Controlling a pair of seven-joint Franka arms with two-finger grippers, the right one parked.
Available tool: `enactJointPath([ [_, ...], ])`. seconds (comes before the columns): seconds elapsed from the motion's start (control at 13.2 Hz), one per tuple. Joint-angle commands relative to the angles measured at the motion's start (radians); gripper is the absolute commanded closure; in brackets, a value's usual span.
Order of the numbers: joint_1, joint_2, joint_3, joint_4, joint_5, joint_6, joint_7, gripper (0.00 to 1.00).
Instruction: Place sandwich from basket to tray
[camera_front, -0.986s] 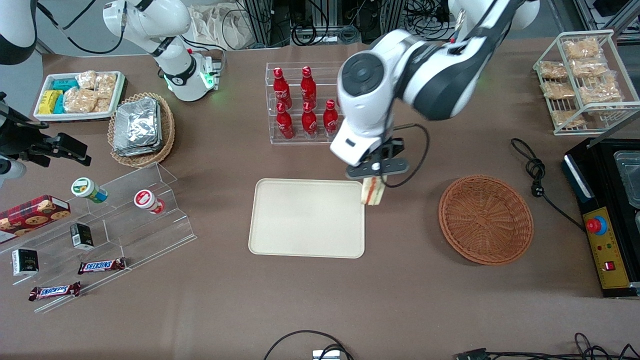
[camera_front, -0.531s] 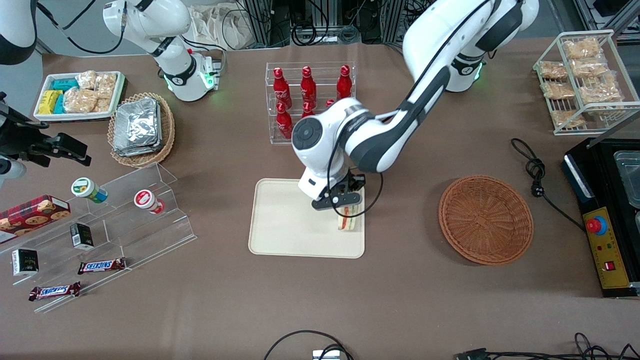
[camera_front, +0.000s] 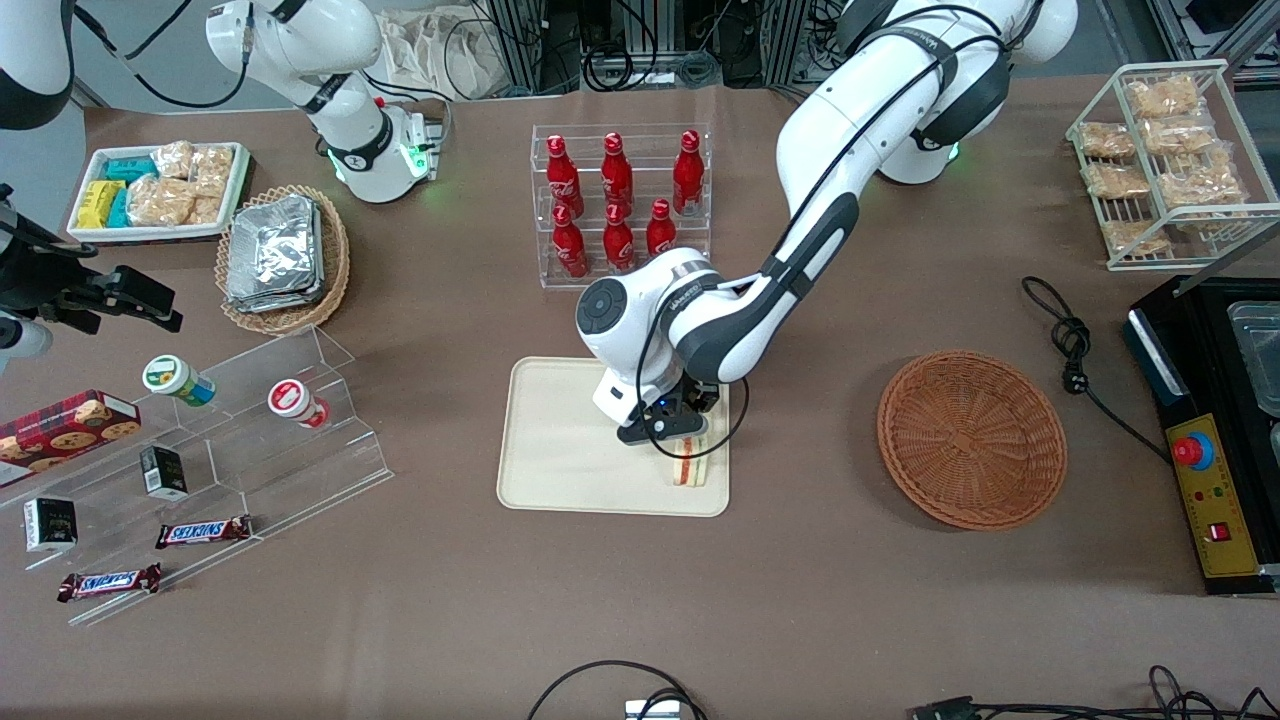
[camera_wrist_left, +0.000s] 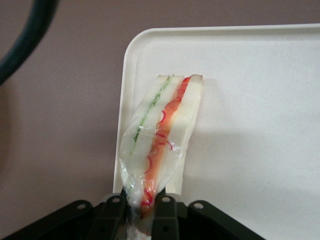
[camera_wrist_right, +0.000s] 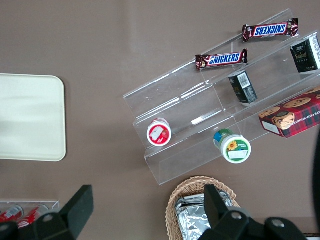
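— Sandwich (camera_wrist_left: 162, 131) status?
— My tool (camera_front: 671, 437) has come down with it from above the tray's (camera_front: 560, 440) edge; it now touches the tray near the corner nearest the basket (camera_front: 971, 437), which sits bare. I'm still clamped on its wrap.
— Anything unclear?
— My wrist hides the fingertips from the front, and 1 sandwich end is cut off.

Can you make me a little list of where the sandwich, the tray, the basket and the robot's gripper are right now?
sandwich: plastic-wrapped, at a corner of the tray, one end pinched in the jaws
tray: cream, flat on the table, nothing else on it
basket: brown wicker, nothing in it, beside the tray toward the working arm's end
gripper: low over the tray, shut on the sandwich
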Motion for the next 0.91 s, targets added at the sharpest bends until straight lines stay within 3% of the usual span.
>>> enactJointPath([
  [0.0,-0.021,0.014,0.009,0.037,0.036,-0.004,-0.013,0.0],
  [0.23,-0.021,0.005,0.009,0.031,0.052,-0.004,-0.146,0.0],
  [0.38,-0.004,-0.011,-0.003,0.034,0.024,0.001,-0.161,0.0],
  [0.83,0.107,-0.22,-0.012,0.028,-0.245,-0.091,0.02,0.0],
])
